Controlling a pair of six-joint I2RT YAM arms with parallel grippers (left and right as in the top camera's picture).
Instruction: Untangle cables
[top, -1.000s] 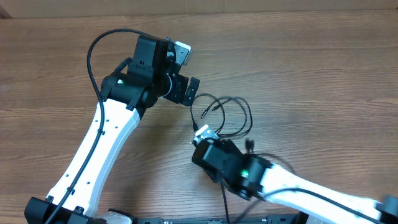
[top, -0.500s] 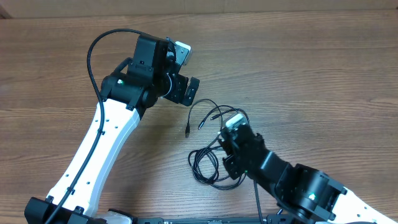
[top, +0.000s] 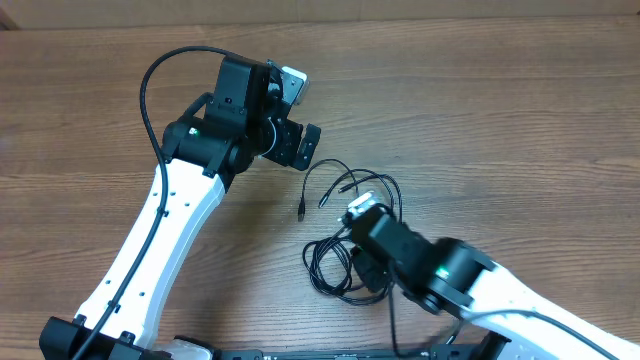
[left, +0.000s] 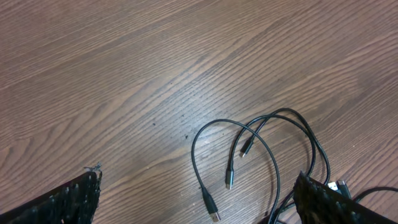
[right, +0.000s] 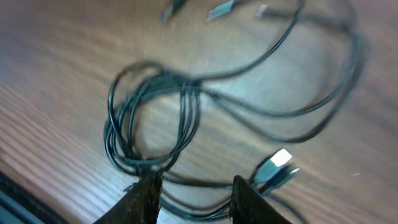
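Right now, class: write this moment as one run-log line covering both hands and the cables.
left hand: open, empty | right hand: open, low over cables | cables: tangled, looped, lying on table

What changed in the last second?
Right arm swung right, then partway back, uncovering a coil of cables on the table. The right gripper opened above that coil. Left gripper stayed wide open and still.

Count: one brown wooden table (top: 520, 110); two white-and-black robot arms (top: 165, 225); one tangle of thin black cables (right: 189, 112); at least five free plug ends (left: 229, 182) beside the tangle.
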